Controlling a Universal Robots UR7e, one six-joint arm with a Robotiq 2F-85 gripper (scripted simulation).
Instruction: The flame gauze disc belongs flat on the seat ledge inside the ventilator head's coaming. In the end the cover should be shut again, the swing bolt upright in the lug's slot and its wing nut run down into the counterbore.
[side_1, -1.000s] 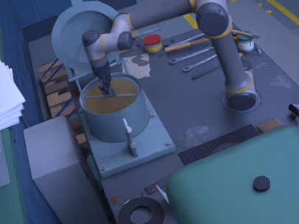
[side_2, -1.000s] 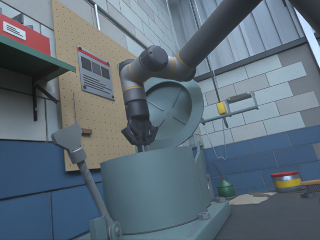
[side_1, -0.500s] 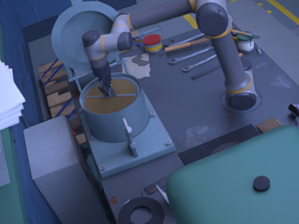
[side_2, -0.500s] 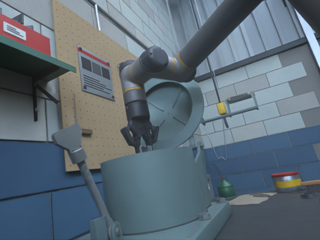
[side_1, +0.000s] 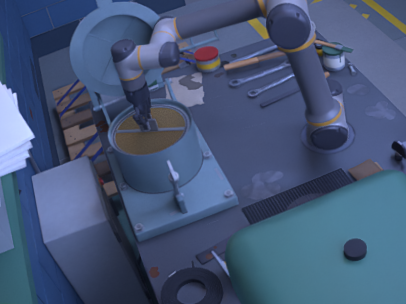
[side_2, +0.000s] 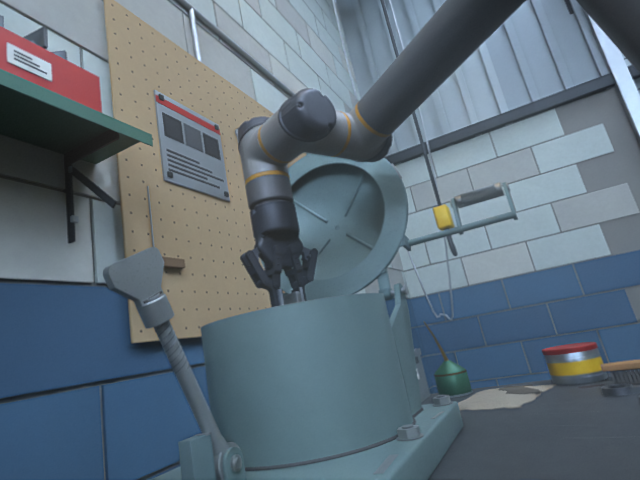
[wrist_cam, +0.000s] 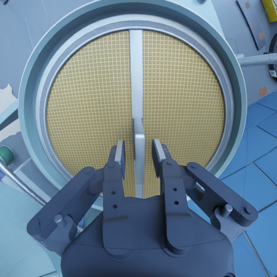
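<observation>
The ventilator head (side_1: 152, 155) stands on its base plate at the left of the deck. The yellow gauze disc (side_1: 150, 131) (wrist_cam: 135, 103) lies flat inside the coaming. A grey bar crosses it, with an upright tab (wrist_cam: 139, 149) at its middle. My gripper (wrist_cam: 138, 155) (side_1: 148, 125) (side_2: 287, 289) hovers over the disc, open, holding nothing. Its fingers stand on either side of the tab. The cover (side_1: 112, 47) (side_2: 341, 227) is swung up and back behind the coaming. The swing bolt (side_1: 173, 187) (side_2: 170, 341) with its wing nut is tilted outward, away from the head.
A green rounded cover (side_1: 325, 240) fills the lower right. A grey box (side_1: 70, 220) stands left of the head. Spanners (side_1: 262, 82) and a red-lidded tin (side_1: 206, 57) lie behind on the deck. A black ring (side_1: 191, 289) lies in front.
</observation>
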